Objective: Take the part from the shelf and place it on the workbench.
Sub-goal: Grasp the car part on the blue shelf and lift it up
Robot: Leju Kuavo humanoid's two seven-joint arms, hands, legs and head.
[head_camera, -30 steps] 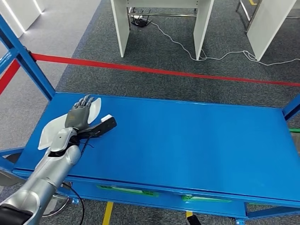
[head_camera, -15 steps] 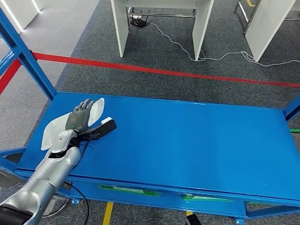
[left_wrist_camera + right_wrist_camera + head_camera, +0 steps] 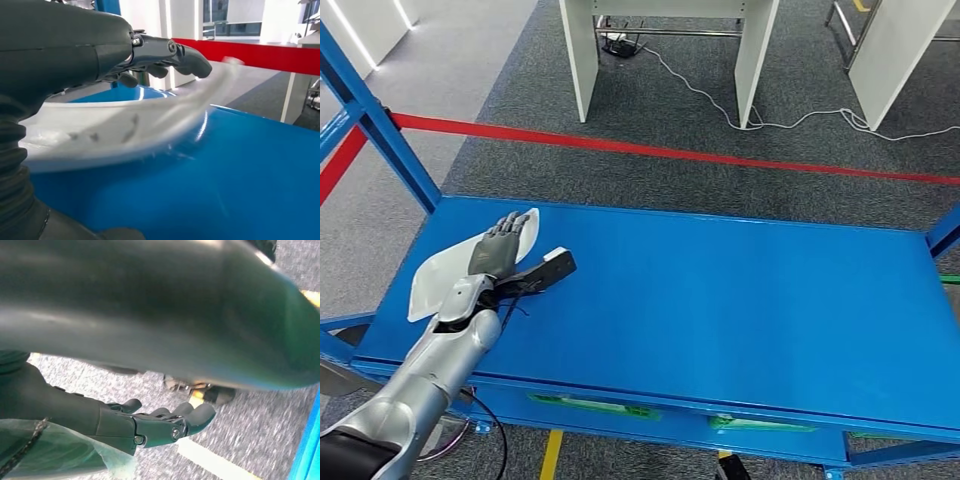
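Grey carpet floor (image 3: 788,100), red barrier belt (image 3: 682,154), white table legs (image 3: 580,55).

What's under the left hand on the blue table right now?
A white curved part lies under the left hand, resting on the blue table. The hand covers the part's middle, and the fingers stretch out over it.

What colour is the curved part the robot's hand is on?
White. The curved part under the left hand shows best in the head view.

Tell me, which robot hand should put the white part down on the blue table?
The left hand. It already lies on the white part, just over the blue workbench, so it likely only needs to set it down and let go. The right hand hangs over the floor, holding nothing.
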